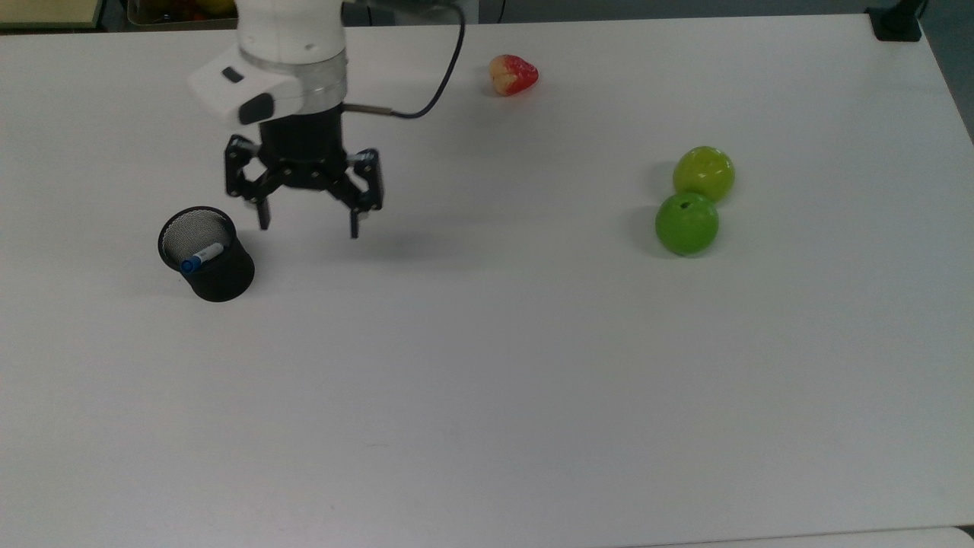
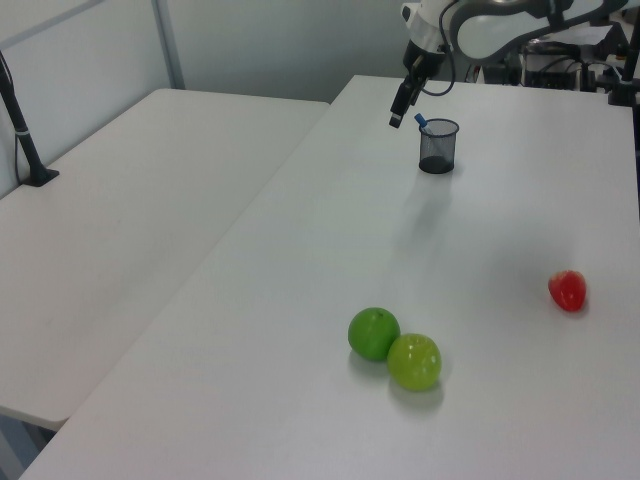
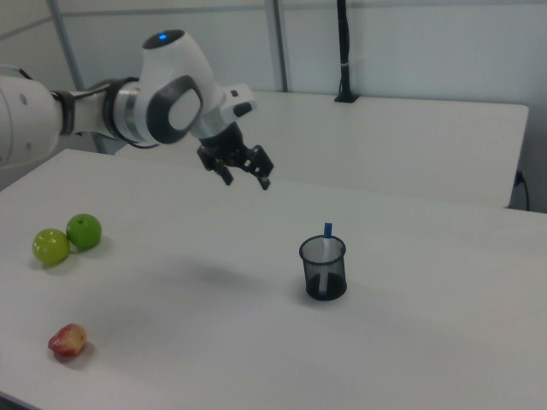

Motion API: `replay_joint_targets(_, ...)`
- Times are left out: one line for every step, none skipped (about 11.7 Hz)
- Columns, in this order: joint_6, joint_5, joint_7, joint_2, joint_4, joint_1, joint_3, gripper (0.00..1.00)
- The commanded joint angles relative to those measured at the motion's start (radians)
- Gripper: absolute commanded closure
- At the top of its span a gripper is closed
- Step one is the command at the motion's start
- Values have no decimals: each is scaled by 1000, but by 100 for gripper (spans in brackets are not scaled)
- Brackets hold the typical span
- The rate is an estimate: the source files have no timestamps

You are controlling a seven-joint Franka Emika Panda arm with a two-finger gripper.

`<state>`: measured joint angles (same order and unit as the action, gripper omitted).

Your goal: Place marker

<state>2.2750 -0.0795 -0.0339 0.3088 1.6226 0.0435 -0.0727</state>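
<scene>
- Gripper (image 1: pixel 307 222) spread wide and empty, nothing between the fingers, hanging in the air above the table (image 1: pixel 487 396) with fingertips pointing down.
- Positioned just to the top view's right of the mesh cup (image 1: pixel 206 254), clear of its rim; in the right view, up and to the right view's left of the cup, well above it.
- Marker (image 1: pixel 201 256) resting inside the black mesh cup, leaning on the wall with the blue cap up and poking just over the rim, as seen from the right view (image 3: pixel 326 231) and the left view (image 2: pixel 421 122).
- Cup upright on the table at the top view's left, apart from everything else.
- Judged from this: placing looks done, marker released and settled in the cup, no contact with the gripper.
- Little left, probably only carrying the arm clear; no sign of the cup tipping or the marker slipping out.
- Farther out, two green apples (image 1: pixel 694 199) touching one another at the top view's right, untouched.
- Red-and-yellow fruit (image 1: pixel 513 74) alone near the top view's far edge, well apart from cup and apples.
</scene>
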Motion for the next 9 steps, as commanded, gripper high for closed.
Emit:
replay_joint_targets(-234, -8, 19, -112, 23, 62, -9, 0)
replay_joint_targets(-289, -8, 19, -132, 23, 78, -9, 0)
replay_joint_targets(-366, -8, 20, -167, 23, 102, -10, 0)
replay_joint_targets(-441, -8, 20, -204, 23, 116, -9, 0)
replay_joint_targets(-500, -8, 20, -235, 23, 130, -9, 0)
replay_joint_targets(-538, -8, 20, -256, 23, 131, -10, 0)
replay_joint_targets(-595, -6, 22, -284, 26, 131, -10, 0)
replay_joint_targets(-633, -6, 22, -304, 28, 131, -9, 0)
replay_joint_targets(-670, -6, 20, -319, 30, 131, -13, 0)
